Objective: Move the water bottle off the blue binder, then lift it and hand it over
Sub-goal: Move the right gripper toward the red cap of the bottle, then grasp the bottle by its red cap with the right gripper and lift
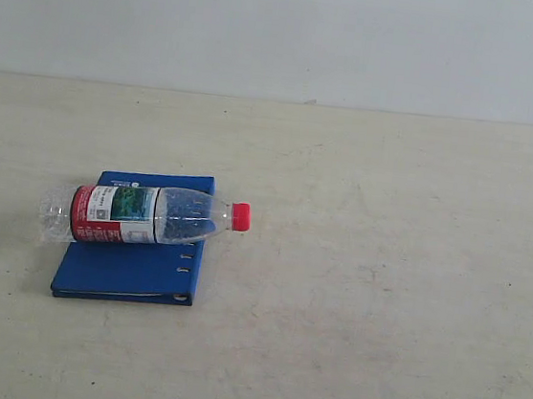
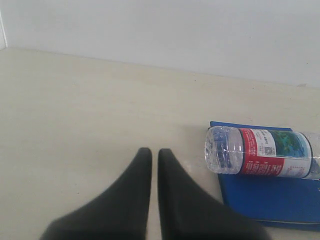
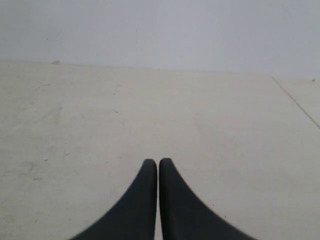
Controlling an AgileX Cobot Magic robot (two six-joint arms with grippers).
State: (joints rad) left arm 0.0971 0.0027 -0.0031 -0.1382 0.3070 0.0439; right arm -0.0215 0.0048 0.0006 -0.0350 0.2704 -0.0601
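Both the left gripper [image 2: 155,152] and right gripper [image 3: 158,162] are closed and empty, because the water bottle [image 1: 144,215], lying sideways across the blue binder [image 1: 123,275], awaits clearing first.

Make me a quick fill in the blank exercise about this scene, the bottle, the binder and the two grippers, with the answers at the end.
1. The water bottle lies on its ____ on top of the blue binder.
2. The bottle's cap is ____ in colour.
3. The left gripper and the right gripper are both ____ and hold nothing.
Missing words: side; red; shut.
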